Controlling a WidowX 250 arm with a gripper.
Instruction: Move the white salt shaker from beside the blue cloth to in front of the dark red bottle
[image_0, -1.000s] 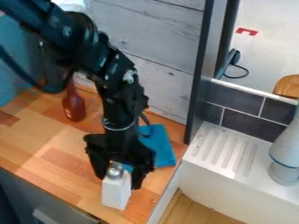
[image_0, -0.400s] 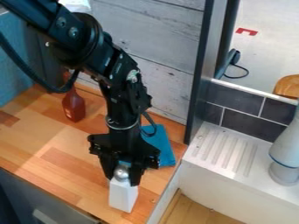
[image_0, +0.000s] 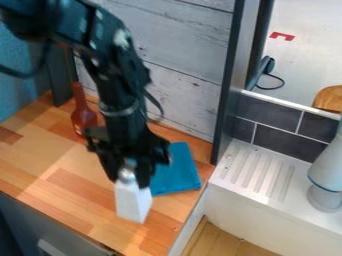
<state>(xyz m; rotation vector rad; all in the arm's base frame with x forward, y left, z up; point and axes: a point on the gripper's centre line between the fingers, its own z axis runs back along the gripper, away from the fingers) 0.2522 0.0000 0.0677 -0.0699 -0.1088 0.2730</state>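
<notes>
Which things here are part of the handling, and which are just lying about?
In the handling:
- gripper, shut on the white bottle
- white bottle with a silver top

Just lying about:
- blue cloth, on the wooden counter
- red bottle, upright near the wall
- wooden item, at the right edge

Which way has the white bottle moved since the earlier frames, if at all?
Yes: the white bottle is higher in the view, farther from the front edge of the wooden counter. It has been lifted.
</notes>
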